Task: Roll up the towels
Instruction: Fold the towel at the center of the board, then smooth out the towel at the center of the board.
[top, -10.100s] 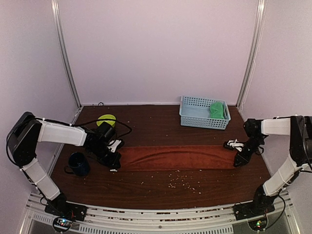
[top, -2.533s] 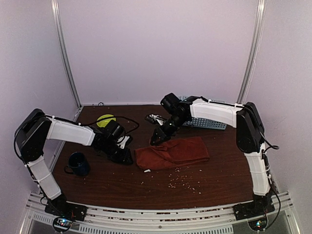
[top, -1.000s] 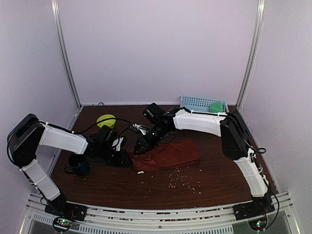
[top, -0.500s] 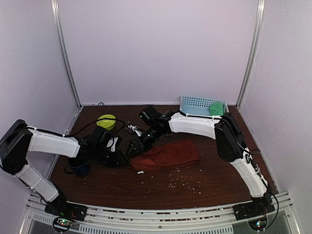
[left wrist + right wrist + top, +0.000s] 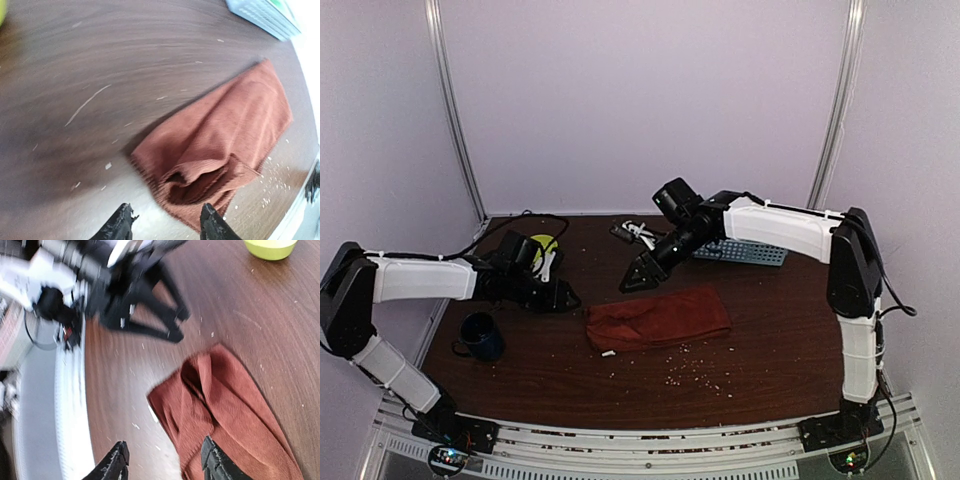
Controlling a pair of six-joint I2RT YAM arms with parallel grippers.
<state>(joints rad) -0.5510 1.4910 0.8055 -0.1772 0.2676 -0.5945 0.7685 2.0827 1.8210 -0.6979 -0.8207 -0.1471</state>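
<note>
The rust towel (image 5: 658, 318) lies folded into a short thick bundle mid-table, its layered left end gaping (image 5: 200, 182) (image 5: 210, 390). My left gripper (image 5: 563, 297) (image 5: 165, 227) is low over the table just left of that end, open, with nothing between its fingers. My right gripper (image 5: 636, 281) (image 5: 164, 462) hangs above the towel's left end, open and empty, clear of the cloth. A strip of the green towel (image 5: 286, 7) shows in the light-blue basket (image 5: 745, 251) at the back right, mostly hidden behind the right arm.
A lime-green bowl (image 5: 542, 244) sits behind the left arm at the back left. A dark blue mug (image 5: 480, 335) stands at the near left. Pale crumbs (image 5: 690, 370) are scattered in front of the towel. A white scrap (image 5: 608, 353) lies by the towel's near-left corner.
Both grippers have opened and let go of the rust towel's left end. The right gripper has lifted up and back; the left has lifted too. The towel stays folded.
</note>
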